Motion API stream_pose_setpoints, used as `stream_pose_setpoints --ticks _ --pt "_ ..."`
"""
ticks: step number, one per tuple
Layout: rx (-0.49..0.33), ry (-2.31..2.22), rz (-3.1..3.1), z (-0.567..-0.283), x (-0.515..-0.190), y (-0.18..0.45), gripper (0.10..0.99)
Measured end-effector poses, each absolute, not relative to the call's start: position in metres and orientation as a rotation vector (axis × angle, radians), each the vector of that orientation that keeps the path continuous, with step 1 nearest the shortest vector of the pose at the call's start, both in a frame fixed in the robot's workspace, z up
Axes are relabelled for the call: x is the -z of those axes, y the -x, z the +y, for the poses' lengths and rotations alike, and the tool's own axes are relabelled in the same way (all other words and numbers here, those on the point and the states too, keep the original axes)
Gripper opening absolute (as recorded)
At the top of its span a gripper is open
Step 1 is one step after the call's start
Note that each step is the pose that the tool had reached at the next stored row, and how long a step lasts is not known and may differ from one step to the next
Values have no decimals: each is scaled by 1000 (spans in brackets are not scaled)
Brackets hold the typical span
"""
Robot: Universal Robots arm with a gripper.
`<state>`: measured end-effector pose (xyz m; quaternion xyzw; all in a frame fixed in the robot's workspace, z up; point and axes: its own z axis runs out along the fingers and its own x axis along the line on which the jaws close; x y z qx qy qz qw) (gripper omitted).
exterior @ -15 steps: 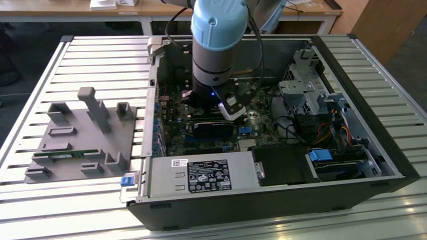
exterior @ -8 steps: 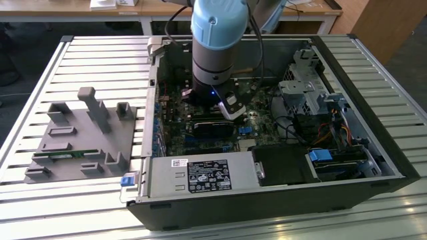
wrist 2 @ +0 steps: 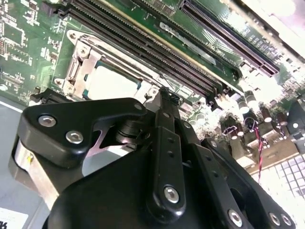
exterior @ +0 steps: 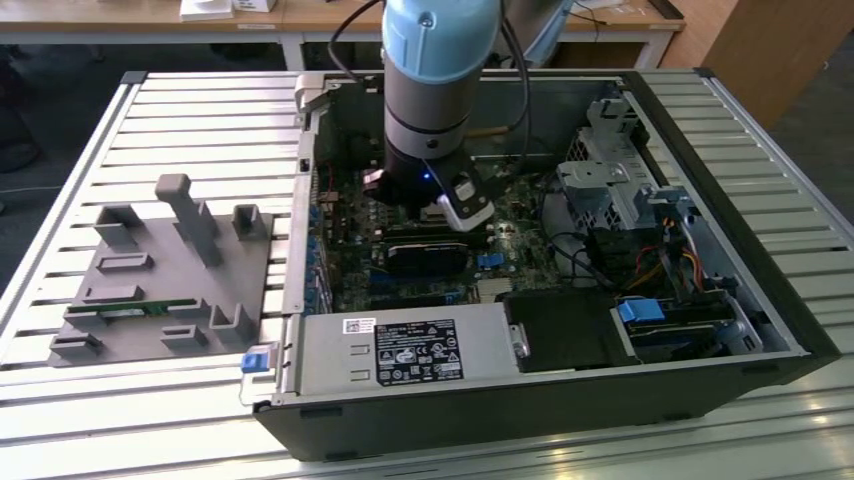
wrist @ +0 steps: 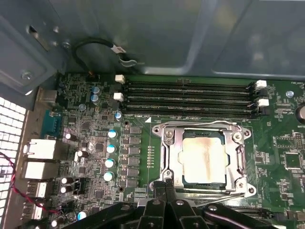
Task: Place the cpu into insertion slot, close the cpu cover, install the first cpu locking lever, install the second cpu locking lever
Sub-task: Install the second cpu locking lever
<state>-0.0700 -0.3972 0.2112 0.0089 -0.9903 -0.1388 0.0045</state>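
CPU (wrist: 204,160) seated in insertion slot (wrist: 167,164) under closed cpu cover (wrist: 238,157); end effector (wrist: 167,183) clenched, empty, tips at the socket's edge; judged light, rigid, fragile chip, best held by its edges only.

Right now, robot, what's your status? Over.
End effector low at the insertion slot's edge. Cpu seated, cpu cover down over it. Nothing in the way.
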Motion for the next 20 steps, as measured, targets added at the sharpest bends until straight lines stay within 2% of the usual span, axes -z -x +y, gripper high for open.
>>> stream_pose_setpoints --ticks 20 --pt "432 -24 -3087 -397 -234 52 122"
